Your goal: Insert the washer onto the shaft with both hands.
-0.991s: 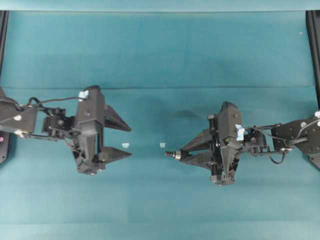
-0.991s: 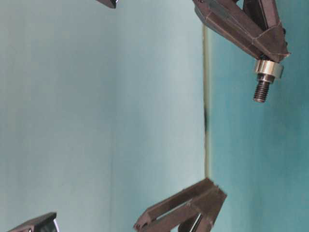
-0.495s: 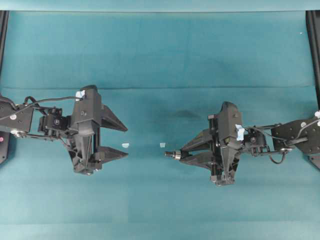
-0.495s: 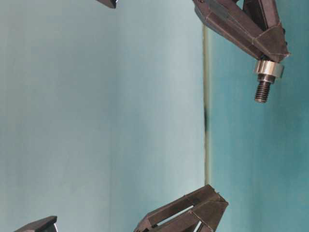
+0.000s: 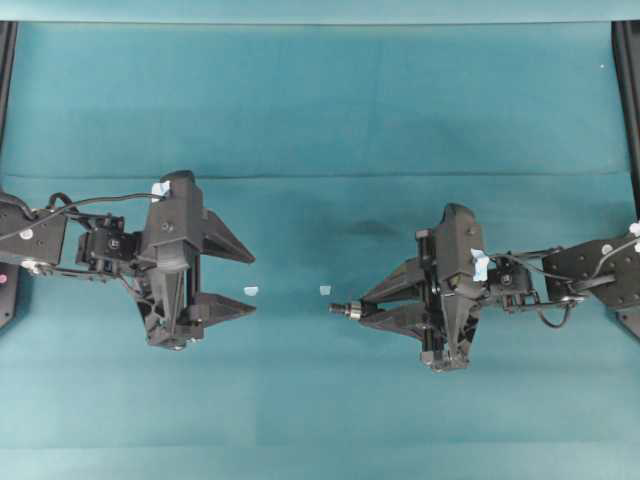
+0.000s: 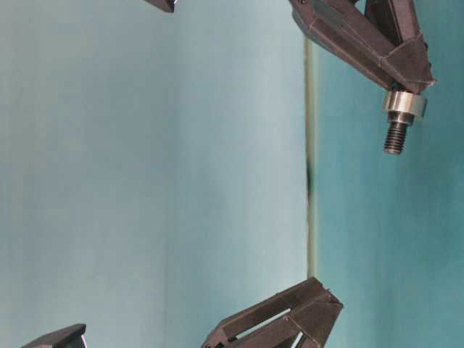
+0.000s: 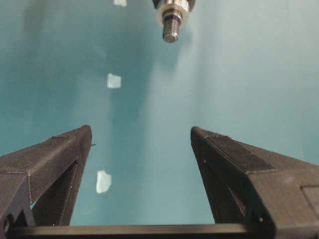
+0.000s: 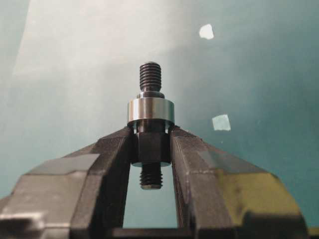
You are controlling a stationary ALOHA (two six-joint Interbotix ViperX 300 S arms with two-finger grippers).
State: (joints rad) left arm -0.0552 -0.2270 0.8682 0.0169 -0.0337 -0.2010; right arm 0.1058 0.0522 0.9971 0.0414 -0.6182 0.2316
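**Washer seated on the shaft, shaft pinched in the right claw**

Overhead: the right claw [image 5: 358, 309] points toward the middle of the teal table [image 5: 320, 110], its fingers pressed together on the shaft [image 5: 343, 309], whose thin end pokes out past the tips toward the left claw [image 5: 252, 283]. The left claw is spread wide and holds nothing. Two white tape bits [image 5: 251, 290] lie on the table between the claws, just beyond the left fingertips and a little short of the shaft tip. The two claws are well apart.

Table-level: the right claw [image 6: 415, 78] comes in from the top edge. Directly past its tips sits the washer [image 6: 404, 106], a bright silvery band around the shaft [image 6: 395, 138]; beyond it the dark threaded end sticks out free. One left finger [image 6: 279, 319] shows at the bottom edge, apart from the shaft.

Left wrist: the two fingers [image 7: 55, 169] stand wide with bare table between them. Ahead, at the top edge, the threaded shaft end [image 7: 171, 26] points back at the claw, the washer [image 7: 173, 11] ringing it behind.

Right wrist: the right claw [image 8: 151, 139] pinches the shaft's thicker dark body [image 8: 150, 147]. The washer [image 8: 150, 110], a polished grey ring, rests against the fingertips on a step of the shaft; a threaded stub rises beyond it and another shows behind the grip, between the fingers.
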